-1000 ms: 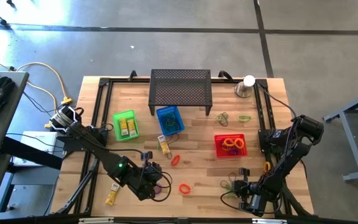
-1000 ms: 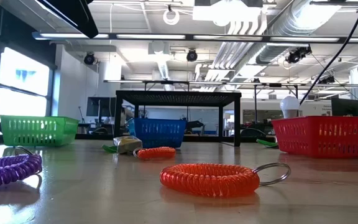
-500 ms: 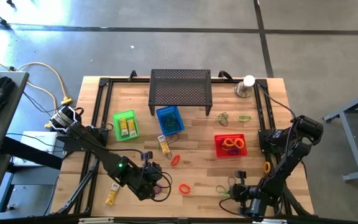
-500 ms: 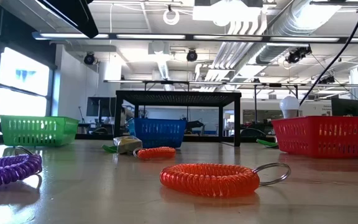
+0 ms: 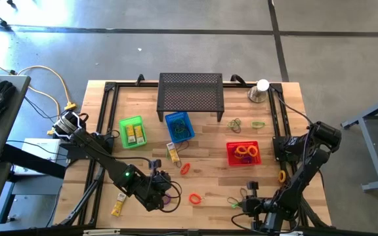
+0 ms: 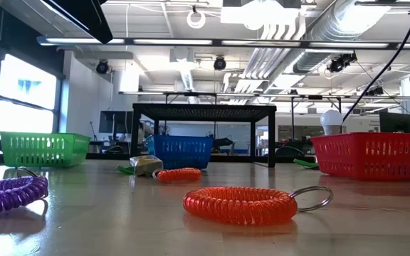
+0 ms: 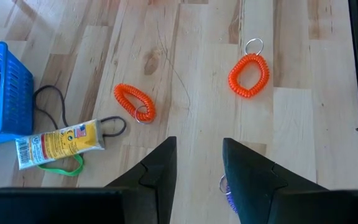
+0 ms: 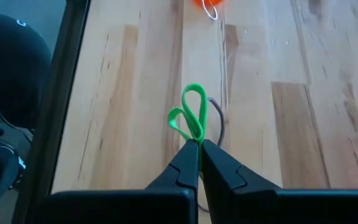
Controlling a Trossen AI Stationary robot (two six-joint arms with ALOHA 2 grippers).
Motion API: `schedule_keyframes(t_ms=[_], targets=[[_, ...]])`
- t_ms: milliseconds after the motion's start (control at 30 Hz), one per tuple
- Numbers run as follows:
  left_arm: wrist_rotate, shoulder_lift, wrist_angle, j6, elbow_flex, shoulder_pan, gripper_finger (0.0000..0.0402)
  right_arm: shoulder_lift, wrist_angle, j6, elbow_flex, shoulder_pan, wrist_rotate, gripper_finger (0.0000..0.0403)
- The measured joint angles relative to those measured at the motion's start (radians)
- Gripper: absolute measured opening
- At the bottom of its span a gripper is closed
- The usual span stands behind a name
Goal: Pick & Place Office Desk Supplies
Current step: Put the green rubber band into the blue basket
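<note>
Right gripper low at bottom right of the high view, near the front edge of the wooden surface, jaws pressed together, pinching a green rubber band that loops out from the tips. Left gripper at bottom centre-left of the high view, jaws spread partway, nothing visibly between them, hovering over bare wood just by a purple coil loop. Orange coil loop with key ring at upper right of the left wrist view, second orange coil left of centre there. Yellow packet at lower left of that view, on a green band and black loop, beside blue basket. Another yellow packet at bottom left of the high view by the surface edge. Green basket left of blue one, holding yellow packets. Red basket at centre right, with orange and yellow loops inside. Loose green bands above red basket. Black perforated stand at top centre, silver cup with white ball at top right.
</note>
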Motion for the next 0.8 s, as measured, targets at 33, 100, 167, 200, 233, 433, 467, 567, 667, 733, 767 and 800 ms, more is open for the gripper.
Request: schedule_keyframes(t_ms=[33,100,167,200,233,433,467,567,667,733,767,800], targets=[[0.0,0.0,0.0,0.0,0.0,0.0,0.0123,0.0,0.0,0.002,0.0,0.0,-0.003,0.0003],[0.0,0.0,0.0,0.0,0.0,0.0,0.0123,0.0,0.001,0.003,0.0,0.0,-0.006,0.0003],[0.0,0.0,0.0,0.0,0.0,0.0,0.0123,0.0,0.001,0.004,0.0,0.0,-0.006,0.0003],[0.0,0.0,0.0,0.001,0.0,0.0,0.0123,0.0,0.002,0.005,0.0,0.0,-0.006,0.0003],[0.0,0.0,0.0,0.0,0.0,0.0,0.0123,0.0,0.003,0.007,0.0,0.0,-0.006,0.0003],[0.0,0.0,0.0,0.0,0.0,0.0,0.0123,-0.001,0.01,0.065,0.0,-0.002,0.025,0.0003],[0.0,0.0,0.0,0.0,0.0,0.0,0.0123,-0.001,0.01,0.065,0.0,-0.002,0.026,0.0003],[0.0,0.0,0.0,0.0,0.0,0.0,0.0123,-0.001,0.012,0.079,0.0,-0.002,0.032,0.0003],[0.0,0.0,0.0,0.0,0.0,0.0,0.0123,-0.001,0.021,0.091,0.0,-0.002,0.044,0.0003],[0.0,0.0,0.0,0.0,0.0,0.0,0.0123,-0.001,0.031,0.081,0.0,-0.002,0.044,0.0003],[0.0,0.0,0.0,0.0,0.0,0.0,0.0123,-0.001,0.034,0.08,0.0,-0.002,0.045,0.0003],[0.0,0.0,0.0,0.0,0.0,0.0,0.0123,-0.001,0.039,0.081,0.0,-0.002,0.044,0.0003]])
